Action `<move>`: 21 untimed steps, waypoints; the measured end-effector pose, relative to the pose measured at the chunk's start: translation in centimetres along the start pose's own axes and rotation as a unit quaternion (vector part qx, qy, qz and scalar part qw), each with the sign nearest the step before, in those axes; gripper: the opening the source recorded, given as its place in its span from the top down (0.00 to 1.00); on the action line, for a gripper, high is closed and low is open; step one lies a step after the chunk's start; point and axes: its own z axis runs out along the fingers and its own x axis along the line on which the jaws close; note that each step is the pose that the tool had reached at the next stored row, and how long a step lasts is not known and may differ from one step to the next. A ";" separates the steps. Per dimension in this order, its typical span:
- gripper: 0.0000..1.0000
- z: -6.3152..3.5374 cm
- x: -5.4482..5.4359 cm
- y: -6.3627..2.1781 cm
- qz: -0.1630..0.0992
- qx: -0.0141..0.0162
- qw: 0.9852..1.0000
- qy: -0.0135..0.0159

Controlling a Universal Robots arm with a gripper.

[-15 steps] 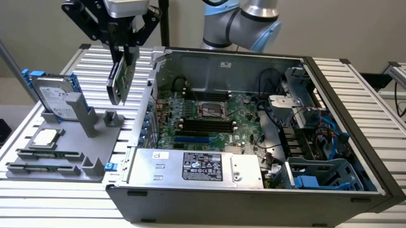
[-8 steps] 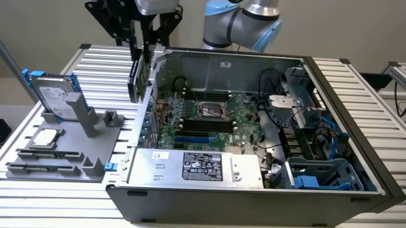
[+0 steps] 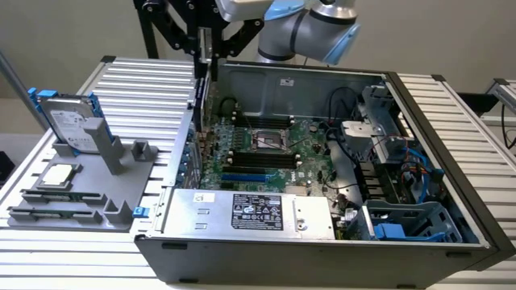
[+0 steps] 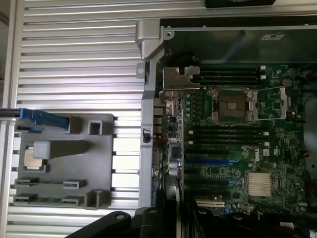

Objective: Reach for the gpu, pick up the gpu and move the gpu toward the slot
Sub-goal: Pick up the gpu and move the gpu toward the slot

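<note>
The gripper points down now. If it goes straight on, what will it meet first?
Under the gripper and the gpu it seems to hold, likely the motherboard edge beside the case wall; depth is unclear.

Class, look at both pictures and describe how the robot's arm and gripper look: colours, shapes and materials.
The arm is built of rounded silver-grey tube sections with pale blue caps at the joints. Its wrist carries a white housing. The gripper is a matte black frame of angled bars and linkages. In the wrist view its black parts appear as curved, glossy shapes.
</note>
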 end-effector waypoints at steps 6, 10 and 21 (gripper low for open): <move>0.74 -0.15 -2.7 0.04 0.000 0.000 1.000 0.000; 0.74 -0.13 -4.6 0.05 0.000 0.000 1.000 0.000; 0.74 0.47 -9.6 0.08 0.000 0.003 1.000 0.000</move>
